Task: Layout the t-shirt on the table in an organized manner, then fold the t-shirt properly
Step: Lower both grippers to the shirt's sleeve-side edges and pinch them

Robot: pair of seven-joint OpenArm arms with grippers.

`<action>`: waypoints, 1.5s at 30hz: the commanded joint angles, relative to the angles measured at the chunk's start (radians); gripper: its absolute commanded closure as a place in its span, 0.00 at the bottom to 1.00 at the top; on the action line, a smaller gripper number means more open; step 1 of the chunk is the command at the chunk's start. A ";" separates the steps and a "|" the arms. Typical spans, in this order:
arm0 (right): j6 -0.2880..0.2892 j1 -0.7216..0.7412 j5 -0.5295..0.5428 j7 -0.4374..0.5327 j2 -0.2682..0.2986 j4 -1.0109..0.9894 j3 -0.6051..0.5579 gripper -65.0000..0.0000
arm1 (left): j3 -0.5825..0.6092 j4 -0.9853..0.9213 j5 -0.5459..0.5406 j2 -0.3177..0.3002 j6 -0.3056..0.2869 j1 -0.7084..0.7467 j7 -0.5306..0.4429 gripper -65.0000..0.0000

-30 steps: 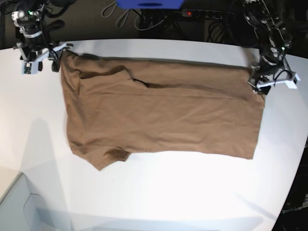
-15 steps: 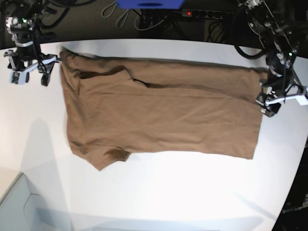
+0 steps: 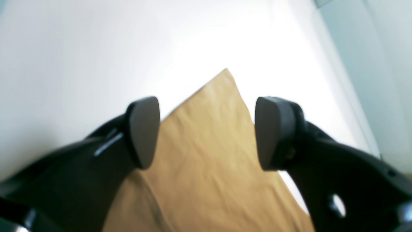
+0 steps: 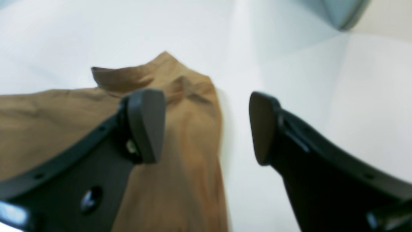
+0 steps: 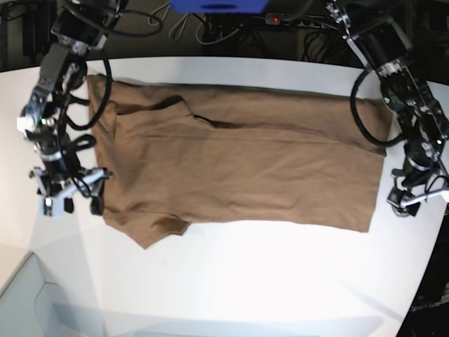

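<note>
Both end effectors hang spread and empty: the left end effector (image 5: 414, 199) off the t-shirt's (image 5: 238, 165) right edge, the right end effector (image 5: 70, 200) at its left edge. The t-shirt lies flat on the white surface (image 5: 280, 281), with both arms reaching down from the far side.

- The base view looks down from high above the table (image 5: 231, 281) and takes in the whole t-shirt (image 5: 238, 165) and both arms.
- The left wrist view sits close behind the left gripper (image 3: 206, 132) and looks between its fingers at one corner of the t-shirt (image 3: 212, 161).
- The right wrist view sits behind the right gripper (image 4: 206, 125), near the sleeve (image 4: 180, 93).
- All views share the t-shirt's near edge.
</note>
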 commanded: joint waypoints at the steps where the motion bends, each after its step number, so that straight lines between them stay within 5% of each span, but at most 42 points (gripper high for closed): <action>1: -0.002 0.062 0.007 0.022 0.027 -0.040 -0.007 0.36 | -0.001 -0.009 -0.001 -0.026 -0.002 -0.041 -0.017 0.31; 10: -0.002 0.345 0.007 0.108 0.156 -0.605 -0.137 0.36 | 0.001 -0.153 -0.001 -0.123 -0.002 -0.150 -0.017 0.31; 18: -0.002 0.356 0.007 0.222 0.165 -0.726 -0.217 0.36 | 0.013 -0.278 -0.001 -0.143 -0.002 -0.204 -0.078 0.31; 28: -0.003 0.358 0.007 0.352 0.162 -0.850 -0.217 0.38 | 0.412 -0.563 -0.001 -0.237 -0.002 -0.264 -0.437 0.31; 37: -0.003 0.355 0.007 0.361 0.161 -0.884 -0.222 0.75 | 0.625 -0.922 -0.001 -0.237 -0.003 -0.449 -0.603 0.31; 45: -0.003 0.355 0.007 0.358 0.149 -0.884 -0.222 0.76 | 0.843 -1.051 -0.002 -0.226 -0.005 -0.515 -0.735 0.31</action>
